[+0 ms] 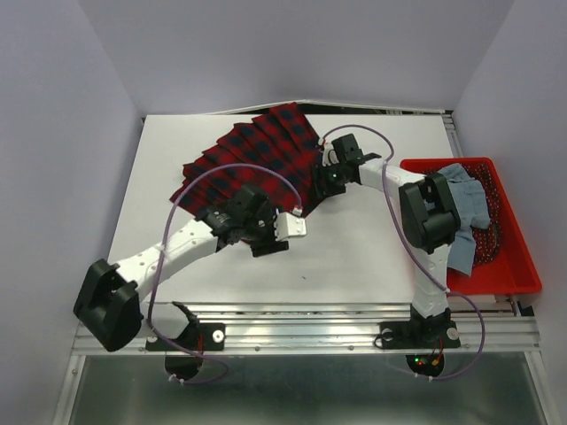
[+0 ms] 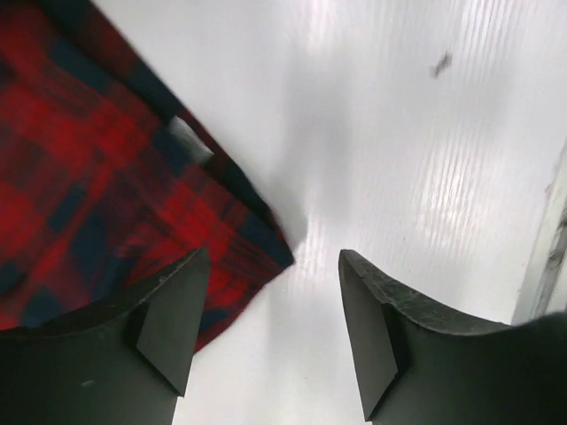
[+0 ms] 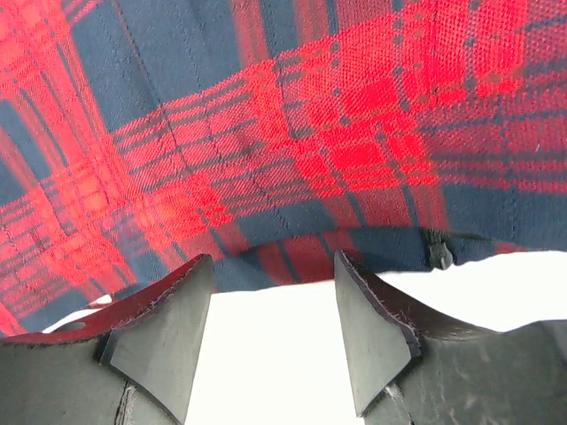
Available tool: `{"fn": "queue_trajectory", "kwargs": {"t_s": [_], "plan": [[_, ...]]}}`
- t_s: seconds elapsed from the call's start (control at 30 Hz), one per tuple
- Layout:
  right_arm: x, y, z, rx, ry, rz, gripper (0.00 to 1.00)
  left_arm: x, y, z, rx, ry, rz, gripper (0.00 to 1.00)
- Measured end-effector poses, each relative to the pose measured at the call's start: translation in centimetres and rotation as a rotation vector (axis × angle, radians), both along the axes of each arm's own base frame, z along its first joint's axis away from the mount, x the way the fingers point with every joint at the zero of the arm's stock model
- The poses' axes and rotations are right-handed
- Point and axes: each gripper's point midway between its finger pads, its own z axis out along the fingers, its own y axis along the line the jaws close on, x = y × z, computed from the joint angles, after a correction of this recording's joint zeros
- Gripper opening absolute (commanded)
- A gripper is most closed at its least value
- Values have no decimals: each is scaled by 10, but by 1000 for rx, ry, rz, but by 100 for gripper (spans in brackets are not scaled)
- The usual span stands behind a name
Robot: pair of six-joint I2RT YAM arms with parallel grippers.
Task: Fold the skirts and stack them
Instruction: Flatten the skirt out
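While tallying cloth, counted three skirts: one plaid skirt (image 1: 257, 155) fanned flat on worktop (image 1: 354, 257), one blue-grey skirt (image 1: 468, 199) and one dark red patterned skirt lying in red basket (image 1: 523, 266), off to the right of the right fingers (image 3: 381, 328). Noted left fingers (image 2: 173, 319) spread, pinching nothing, plaid corner beside one tip. Noted right fingers likewise spread, plaid hem just beyond both tips.

Plaid skirt (image 1: 252, 155) flat; denim (image 1: 467, 202) apparently crumpled
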Motion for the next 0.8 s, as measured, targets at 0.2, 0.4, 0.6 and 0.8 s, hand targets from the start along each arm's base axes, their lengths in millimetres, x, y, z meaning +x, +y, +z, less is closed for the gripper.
{"fn": "queue_trajectory", "kwargs": {"t_s": [0.2,0.4,0.6,0.8], "plan": [[0,-5,9,-36,-17,28,58,33,-13,109,-297,-105,149,46],[-3,7,42,10,-61,62,57,96,48,70,-289,33,463,33],[-26,34,67,90,-71,157,38,89,74,8,-230,227,639,39],[-109,49,58,196,35,251,41,85,61,1,-288,314,676,35]]}}
